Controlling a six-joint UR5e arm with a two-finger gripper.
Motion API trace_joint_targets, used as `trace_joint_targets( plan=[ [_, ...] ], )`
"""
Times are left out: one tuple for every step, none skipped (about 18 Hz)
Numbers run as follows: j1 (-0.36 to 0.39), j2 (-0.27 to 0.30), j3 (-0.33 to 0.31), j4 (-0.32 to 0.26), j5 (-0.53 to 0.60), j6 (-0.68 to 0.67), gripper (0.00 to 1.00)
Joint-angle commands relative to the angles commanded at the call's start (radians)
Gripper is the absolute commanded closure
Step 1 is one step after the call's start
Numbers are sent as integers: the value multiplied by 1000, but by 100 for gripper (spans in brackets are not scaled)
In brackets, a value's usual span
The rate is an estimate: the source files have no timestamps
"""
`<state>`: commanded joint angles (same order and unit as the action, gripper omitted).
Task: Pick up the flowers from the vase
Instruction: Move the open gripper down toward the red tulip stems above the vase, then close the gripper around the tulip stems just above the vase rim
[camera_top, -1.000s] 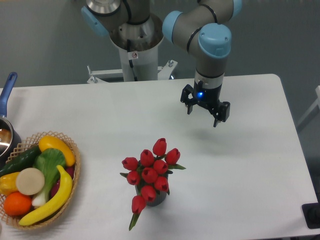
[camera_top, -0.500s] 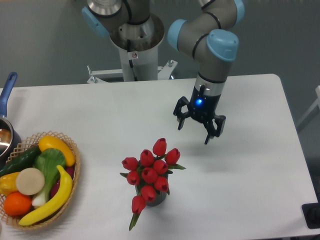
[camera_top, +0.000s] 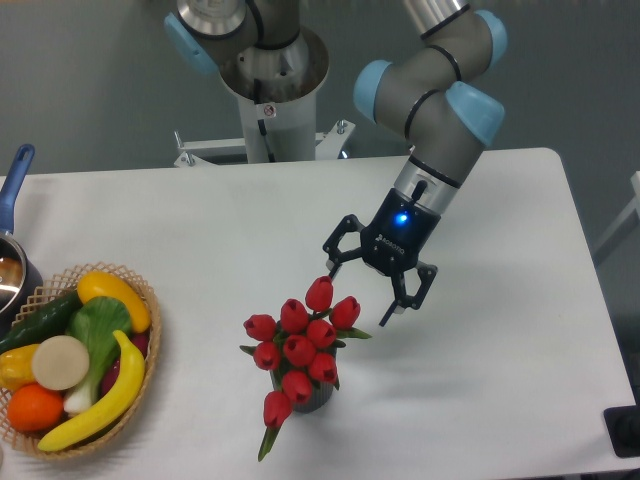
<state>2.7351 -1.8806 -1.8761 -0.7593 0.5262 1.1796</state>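
The flowers (camera_top: 300, 345) are in the vase (camera_top: 312, 396). The vase stands on the white worktop (camera_top: 500, 350), near the front edge and about in the middle. Only a bit of the dark vase shows, because the red buds and green leaves cover most of it. One bud hangs low at the front, next to a long green leaf.

The end effector (camera_top: 362, 288) is open. Its two fingers are spread wide and nothing is between them. It hangs just beside the bunch, up and to the right of it in the picture. One finger looks very near the top bud, but I cannot tell if it touches. A small blue light glows on the wrist above the fingers.

So the job is not done yet. The flowers are not grabbed and not lifted. I think the arm is at the reaching part. What is left is to get the fingers around the stems or the bunch, close them, and pull the flowers up out of the vase.

A basket (camera_top: 140, 400) of fruit and vegetables sits at the left.

There is a small sticker (camera_top: 267, 111) on the robot's base, with some red on it. It is too small to read. I see no other words or brand names.
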Motion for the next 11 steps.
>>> trace_joint_targets(
  plan=[
    [-5, -5, 3, 2, -2, 0, 0],
    [-8, -12, 15, 2, -9, 0, 0],
    [-18, -28, 31, 2, -21, 0, 0],
    [-28, -41, 49, 2, -26, 0, 0],
    [-37, -54, 66, 2, -28, 0, 0],
    [-46, -67, 81, 2, -28, -2, 0],
    [-55, -78, 92, 2, -28, -2, 0],
    [-64, -84, 98, 2, -28, -2, 0],
    [-72, -94, 103, 2, -28, 0, 0],
    [-75, -104, 113, 2, -29, -2, 0],
    [-86, -110, 124, 2, -29, -2, 0]
  ],
)
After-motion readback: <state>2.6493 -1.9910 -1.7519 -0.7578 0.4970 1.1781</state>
